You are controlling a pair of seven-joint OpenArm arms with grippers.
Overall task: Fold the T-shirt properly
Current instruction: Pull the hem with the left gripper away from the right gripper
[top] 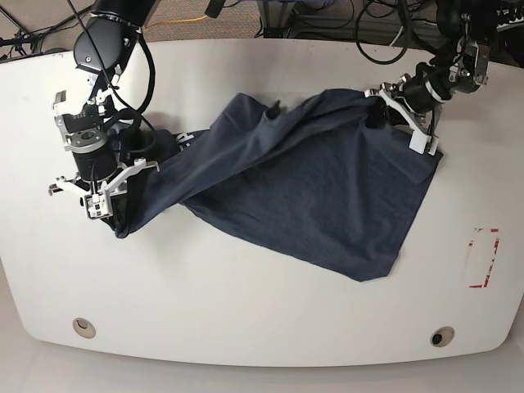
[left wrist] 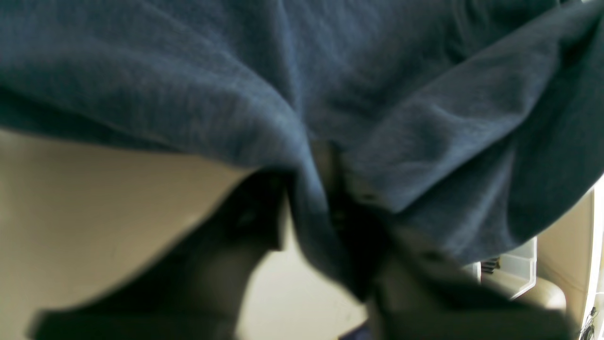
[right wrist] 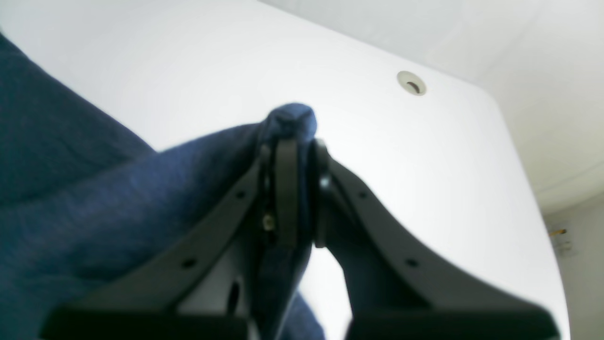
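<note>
Base view: large dark slate-blue heathered cotton T-shirt lies spread and creased across the white rounded table, stretched between both arms. Right gripper is pinched on a bunched corner of cloth. Left gripper is clamped on the opposite edge, fabric draped over it.

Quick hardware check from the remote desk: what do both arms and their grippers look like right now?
Both arms are black with cylindrical joints and loose black cables looped along them. The right gripper and left gripper show white bracket pieces at the wrist in the base view. Up close, the right gripper's fingers are matte black, flaring into wide curved plates with small holes and a brass-coloured screw.
</note>
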